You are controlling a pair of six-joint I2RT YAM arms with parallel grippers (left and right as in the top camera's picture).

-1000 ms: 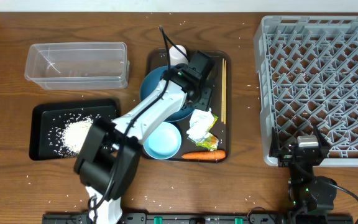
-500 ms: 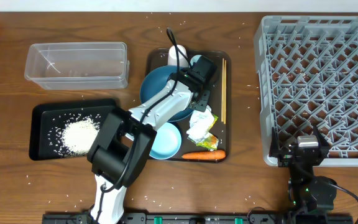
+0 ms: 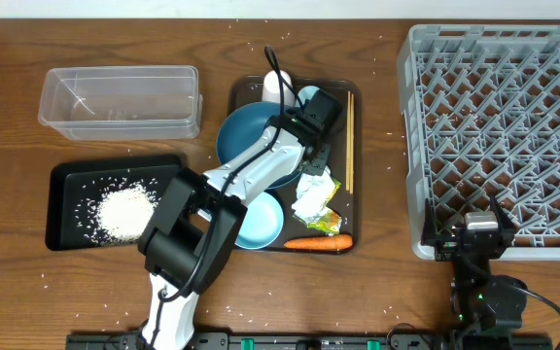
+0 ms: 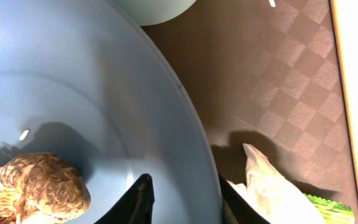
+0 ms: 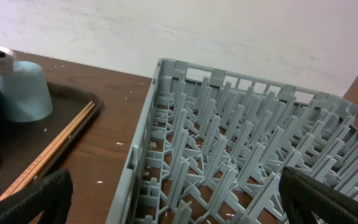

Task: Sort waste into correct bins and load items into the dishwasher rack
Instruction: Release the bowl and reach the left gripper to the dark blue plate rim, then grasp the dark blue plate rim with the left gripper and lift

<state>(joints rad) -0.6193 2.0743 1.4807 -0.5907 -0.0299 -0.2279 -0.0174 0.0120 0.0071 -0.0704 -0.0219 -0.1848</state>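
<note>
Now on food scraps: left hand (image 4: pixel 185 190) straddles the 3 o'clock rim of the big dark-blue round dish (image 4: pixel 92 93), jaws narrow, clamp unconfirmed. Next: grip, tip small brown food lump (image 4: pixel 36 186) into shallow black rectangular tray (image 3: pixel 66 173). Right hand (image 3: pixel 474 235) wide open, empty.

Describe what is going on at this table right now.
The left gripper is at the big dark-blue round dish on the brown serving tray. Its jaws straddle the dish's rim, one inside and one outside; whether they pinch it yet is unclear. A small brown food lump lies in the dish. White rice grains lie in the shallow black tray. The right gripper hangs open beside the large grey plastic dishwasher rack.
</note>
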